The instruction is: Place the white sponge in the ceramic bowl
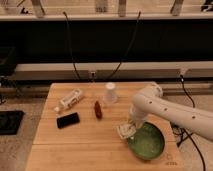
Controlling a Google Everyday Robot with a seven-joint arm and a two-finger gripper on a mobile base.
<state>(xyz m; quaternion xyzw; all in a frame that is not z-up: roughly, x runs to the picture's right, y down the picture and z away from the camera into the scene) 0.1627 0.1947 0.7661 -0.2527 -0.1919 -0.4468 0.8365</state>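
The white sponge (125,131) is a small off-white block held at the tip of my gripper (127,128), just above the wooden table and at the left rim of the ceramic bowl (148,143). The bowl is wide, shallow and glossy green, and stands at the table's front right. My white arm (165,111) comes in from the right and bends down to the sponge. The gripper is shut on the sponge, and its fingers are mostly hidden behind the wrist.
On the wooden table (85,145) stand a white upright cup (110,93), a white labelled bottle lying down (70,99), a black phone (68,120) and a reddish-brown object (98,109). Cables hang behind the table.
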